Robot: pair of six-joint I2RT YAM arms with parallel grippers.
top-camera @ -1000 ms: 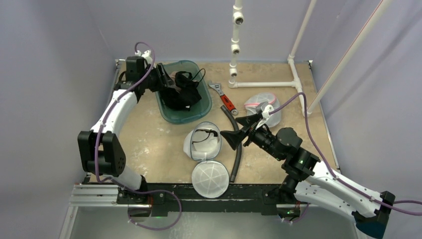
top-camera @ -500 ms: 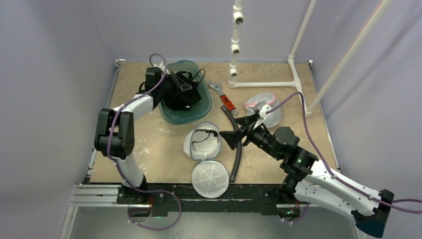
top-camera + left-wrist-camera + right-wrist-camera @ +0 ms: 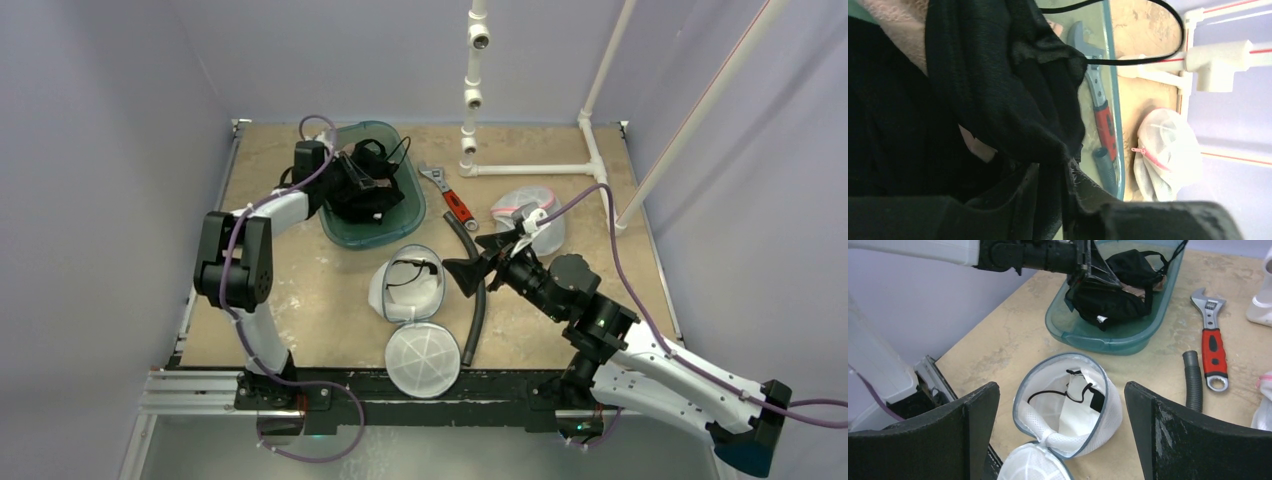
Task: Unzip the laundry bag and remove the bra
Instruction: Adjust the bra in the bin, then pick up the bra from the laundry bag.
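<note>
The left tool (image 3: 1087,270) reaches into the teal bin (image 3: 1108,344), its jaws drawn nearly together and, as far as can be seen, pinching the black bra (image 3: 1120,300) heaped there over something pink and lacy. The bra is light, limp and tangle-prone, so a strap or band is likely the safest hold. On the table mid-scene, the white mesh laundry bag (image 3: 428,300) lies unzipped, with black straps and a pale piece showing inside. The right tool (image 3: 463,253) hangs beside it, spread wide and empty. A second mesh pouch (image 3: 530,215) lies zipped.
</note>
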